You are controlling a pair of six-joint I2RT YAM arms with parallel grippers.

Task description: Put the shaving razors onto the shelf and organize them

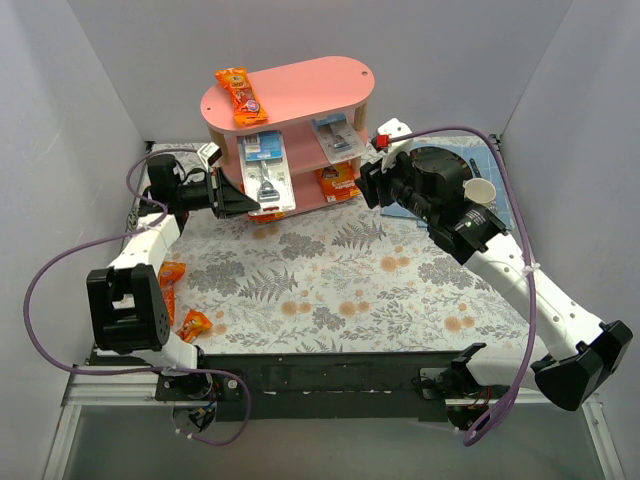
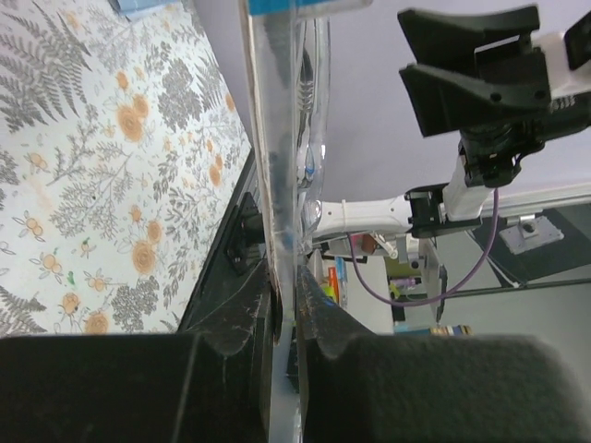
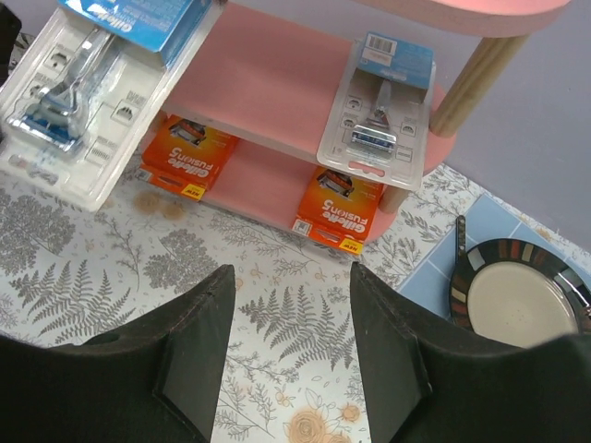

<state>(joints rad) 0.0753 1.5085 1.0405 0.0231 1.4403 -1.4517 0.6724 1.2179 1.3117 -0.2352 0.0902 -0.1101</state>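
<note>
The pink shelf [image 1: 310, 85] stands at the back middle. An orange crinkly bag [image 1: 240, 95] lies on its top board. A blister pack lies on the middle board at right [image 1: 337, 135]. My left gripper [image 1: 243, 200] is shut on another blister pack [image 1: 272, 187], held at the shelf's front left; the left wrist view shows that pack [image 2: 282, 185] edge-on between the fingers. My right gripper [image 3: 291, 305] is open and empty over the cloth, facing the shelf [image 3: 268, 83]. Two orange cards [image 3: 189, 152] [image 3: 340, 208] lean on the bottom board under a blister pack [image 3: 379, 115].
Two orange bags [image 1: 172, 275] [image 1: 193, 323] lie on the floral cloth at the left, near the left arm's base. A dark-rimmed plate [image 1: 455, 165] and a paper cup [image 1: 480, 190] sit on a blue mat [image 3: 434, 277] right of the shelf. Grey walls enclose the table.
</note>
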